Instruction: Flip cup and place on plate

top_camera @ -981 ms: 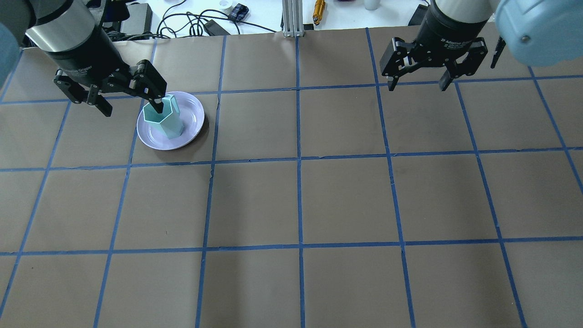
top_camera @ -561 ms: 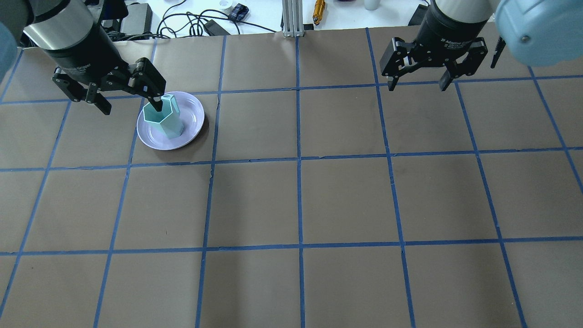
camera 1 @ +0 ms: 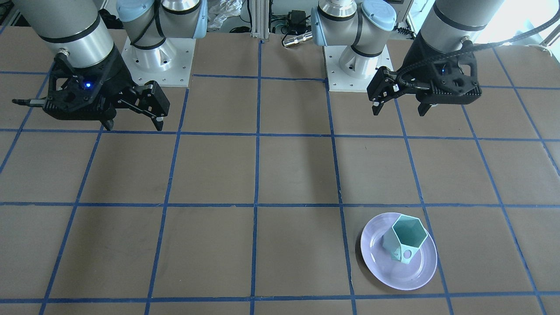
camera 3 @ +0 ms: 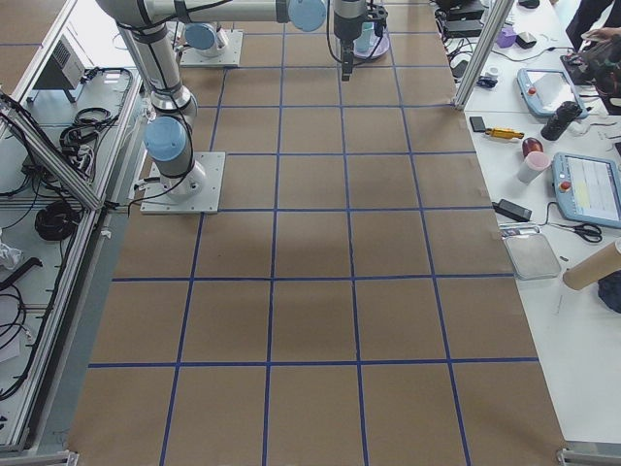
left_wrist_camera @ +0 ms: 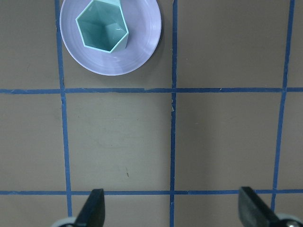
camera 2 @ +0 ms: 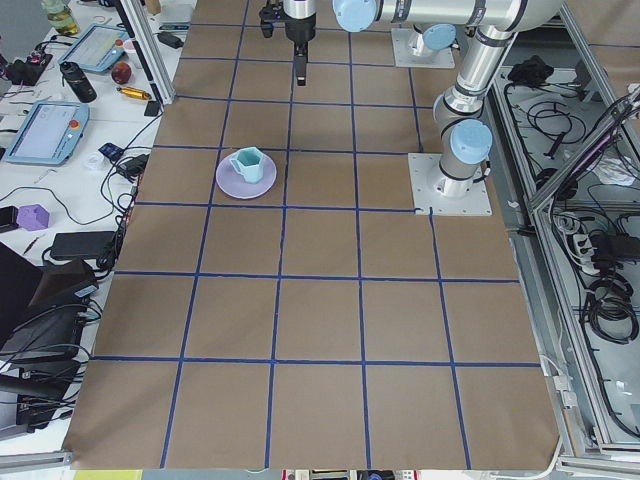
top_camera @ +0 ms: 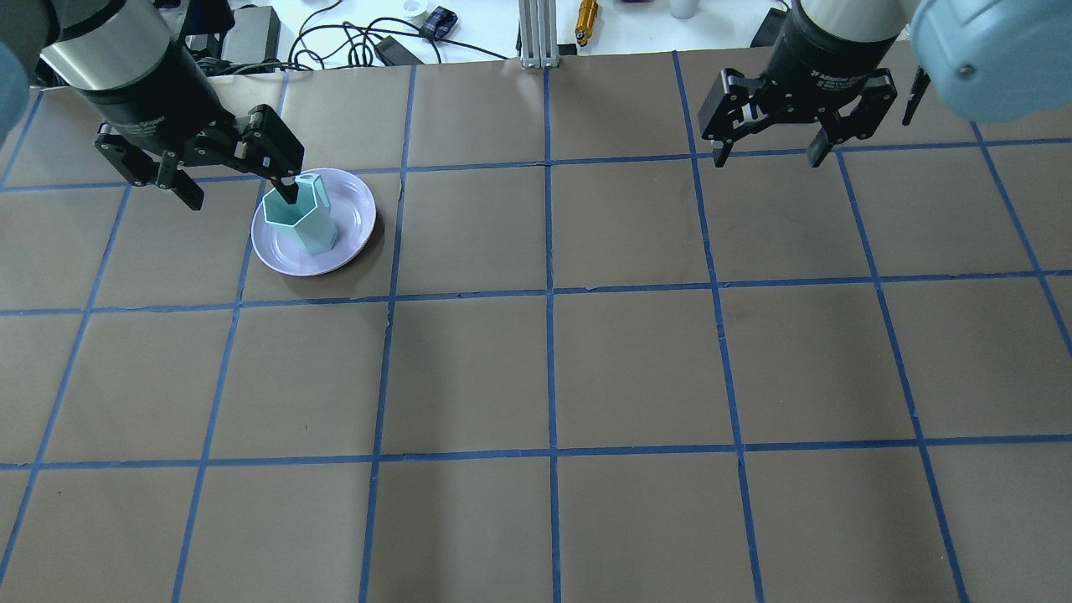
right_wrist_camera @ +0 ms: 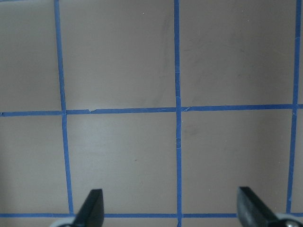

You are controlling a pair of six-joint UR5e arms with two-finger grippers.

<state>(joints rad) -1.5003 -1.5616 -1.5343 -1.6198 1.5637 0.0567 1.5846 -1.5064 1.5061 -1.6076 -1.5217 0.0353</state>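
Observation:
The pale mint-green cup (top_camera: 303, 222) stands upright, mouth up, on the lavender plate (top_camera: 356, 216) at the far left of the table. It shows clearly in the front view: cup (camera 1: 407, 238), plate (camera 1: 393, 272). In the left wrist view the cup (left_wrist_camera: 102, 26) and plate (left_wrist_camera: 142, 45) lie far below. My left gripper (top_camera: 241, 199) is open and empty, raised above the table on the near side of the plate (camera 1: 399, 112). My right gripper (top_camera: 767, 161) is open and empty, high over the far right (camera 1: 134, 127).
Brown paper with a blue tape grid covers the table (top_camera: 553, 368). Beyond its far edge are an aluminium post (top_camera: 536, 33), cables (top_camera: 352, 38) and an orange tool (top_camera: 586, 21). The arm bases (camera 1: 157, 57) stand on the robot's side.
The left gripper has barely moved, still open. Cup, plate and right arm have not moved.

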